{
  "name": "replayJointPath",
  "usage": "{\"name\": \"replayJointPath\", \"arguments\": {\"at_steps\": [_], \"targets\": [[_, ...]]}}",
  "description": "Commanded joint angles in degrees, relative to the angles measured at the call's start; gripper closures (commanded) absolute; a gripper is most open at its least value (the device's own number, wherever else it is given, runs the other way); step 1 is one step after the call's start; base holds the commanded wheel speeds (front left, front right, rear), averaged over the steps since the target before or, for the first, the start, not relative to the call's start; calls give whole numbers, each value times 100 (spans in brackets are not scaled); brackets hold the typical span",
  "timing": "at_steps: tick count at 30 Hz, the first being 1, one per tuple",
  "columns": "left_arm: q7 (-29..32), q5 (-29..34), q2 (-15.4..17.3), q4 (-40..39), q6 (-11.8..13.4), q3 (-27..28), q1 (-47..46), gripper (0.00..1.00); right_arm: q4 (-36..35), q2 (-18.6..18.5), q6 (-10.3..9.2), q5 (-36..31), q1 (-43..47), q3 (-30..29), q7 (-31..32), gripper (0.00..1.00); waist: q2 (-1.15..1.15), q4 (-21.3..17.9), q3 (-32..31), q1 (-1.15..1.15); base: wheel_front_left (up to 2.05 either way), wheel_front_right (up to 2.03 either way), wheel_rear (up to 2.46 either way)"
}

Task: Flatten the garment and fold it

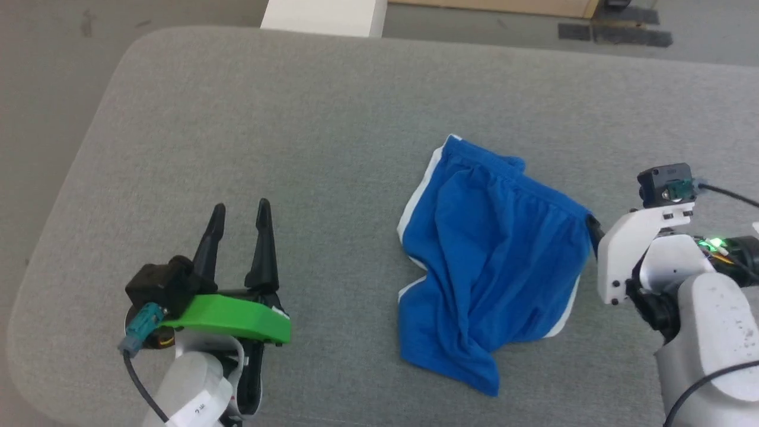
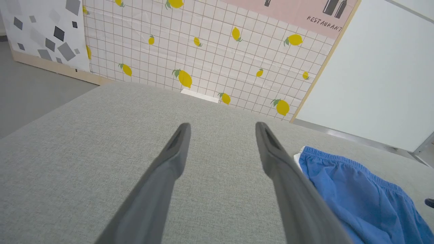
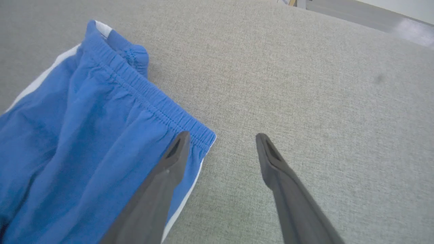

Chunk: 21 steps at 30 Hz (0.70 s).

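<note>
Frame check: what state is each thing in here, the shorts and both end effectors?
garment: rumpled, neither flattened nor folded, lying loose on the grey table top.
left end effector: open, empty, apart from the garment.
right end effector: open, at the garment's waistband corner, gripping nothing; contact cannot be told.

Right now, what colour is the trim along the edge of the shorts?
White trim on the bright blue shorts; clearest in the head view.
</note>
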Motion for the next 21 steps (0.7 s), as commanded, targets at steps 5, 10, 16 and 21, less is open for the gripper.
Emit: {"name": "replayJointPath", "arguments": {"at_steps": [5,10,16,21], "targets": [[-21,272,-190,-69,-228,261,16,0,190,-84,-9,-109,-163,7,433,0,0,390,468,0,0,0,0],[-21,461,-358,10,-442,467,-23,0,392,-102,-9,-30,-101,97,470,0,0,493,600,0,0,0,0],[-21,542,-443,137,-566,575,-20,0,390,-153,-9,86,-143,77,381,100,0,430,535,0,0,0,0],[-21,569,-484,230,-640,594,22,0,-15,-139,-9,299,-104,-221,26,100,0,207,312,0,0,0,0]]}}
